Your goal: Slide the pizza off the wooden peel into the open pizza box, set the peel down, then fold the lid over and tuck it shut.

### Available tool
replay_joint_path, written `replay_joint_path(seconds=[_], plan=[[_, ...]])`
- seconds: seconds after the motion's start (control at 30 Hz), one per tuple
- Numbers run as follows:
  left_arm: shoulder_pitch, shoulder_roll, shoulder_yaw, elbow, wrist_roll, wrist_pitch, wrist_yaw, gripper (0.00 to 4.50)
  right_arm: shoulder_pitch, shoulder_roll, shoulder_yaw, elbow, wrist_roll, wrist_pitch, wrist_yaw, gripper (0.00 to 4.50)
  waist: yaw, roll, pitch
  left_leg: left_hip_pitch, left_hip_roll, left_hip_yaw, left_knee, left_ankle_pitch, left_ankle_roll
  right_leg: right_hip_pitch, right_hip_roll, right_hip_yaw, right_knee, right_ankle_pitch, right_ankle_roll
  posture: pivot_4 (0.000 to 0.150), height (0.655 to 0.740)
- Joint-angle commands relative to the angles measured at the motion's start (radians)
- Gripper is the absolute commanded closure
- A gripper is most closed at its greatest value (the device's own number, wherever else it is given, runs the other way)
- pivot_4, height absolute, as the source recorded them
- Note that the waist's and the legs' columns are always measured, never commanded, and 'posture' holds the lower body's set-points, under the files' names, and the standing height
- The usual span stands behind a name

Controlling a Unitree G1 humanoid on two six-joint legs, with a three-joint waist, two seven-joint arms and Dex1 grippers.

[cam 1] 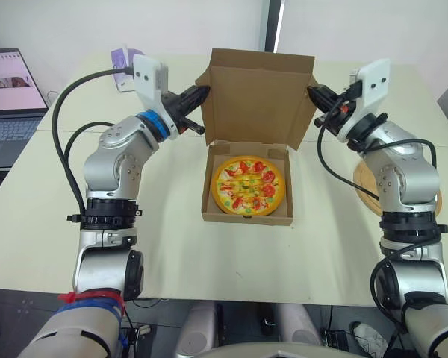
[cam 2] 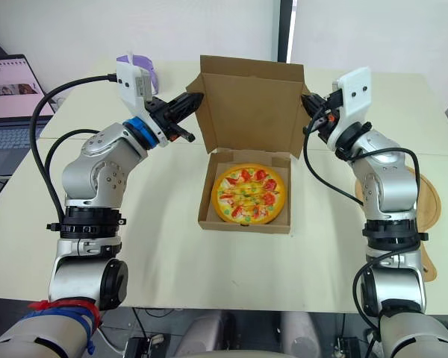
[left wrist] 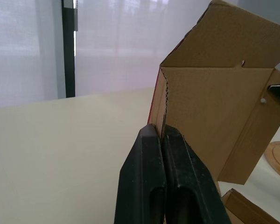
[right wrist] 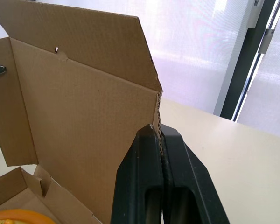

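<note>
Cream table [cam 1: 172, 246] runs past left gripper [cam 1: 202, 95] and right gripper [cam 1: 311, 94] to bright windows [left wrist: 112, 42]. Each clamps a side edge of the upright lid [cam 1: 260, 97], tabletop open outward.

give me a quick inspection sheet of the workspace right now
surface: cream table, seam running across it
job's things: pizza lies in the pizza box; lid stands upright; wooden peel lies on the table by the right arm
clutter: laptop open at the robot's left; purple object behind the left arm
grippers: left gripper and right gripper, fingers shut on the lid's side edges
cables: black cable loops off the left arm; second cable off the right
surroundings: dark window frame behind the table
</note>
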Motion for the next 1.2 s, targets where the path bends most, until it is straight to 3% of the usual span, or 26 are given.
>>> replay_joint_path(seconds=[0.03, 0.63, 1.2], plan=[[-0.021, -0.017, -0.004, -0.1, -0.006, 0.023, 0.033, 4.5, -0.035, 0.023, 0.032, -0.1, 0.018, 0.071, -0.033, 4.47, 0.0, 0.0, 0.0, 0.0, 0.0, 0.0, 0.0, 0.0, 0.0, 0.0, 0.0, 0.0, 0.0, 0.0, 0.0, 0.15, 0.74], [0.1, -0.069, 0.041, -0.432, -0.084, 0.264, 0.168, 4.5, 0.002, 0.19, 0.074, -0.358, 0.007, 0.309, -0.262, 4.47, -0.001, 0.0, 0.0, -0.003, 0.0, 0.002, 0.001, 0.0, 0.0, -0.005, 0.0, 0.002, 0.005, 0.0, 0.0, 0.15, 0.74], [0.293, -0.101, 0.019, -0.581, -0.048, 0.174, 0.213, 4.5, 0.125, 0.347, 0.143, -0.518, 0.02, 0.429, -0.347, 4.47, -0.006, 0.001, -0.001, 0.0, 0.0, 0.003, 0.002, 0.0, 0.0, -0.004, 0.001, 0.004, 0.007, 0.0, 0.0, 0.15, 0.74]])
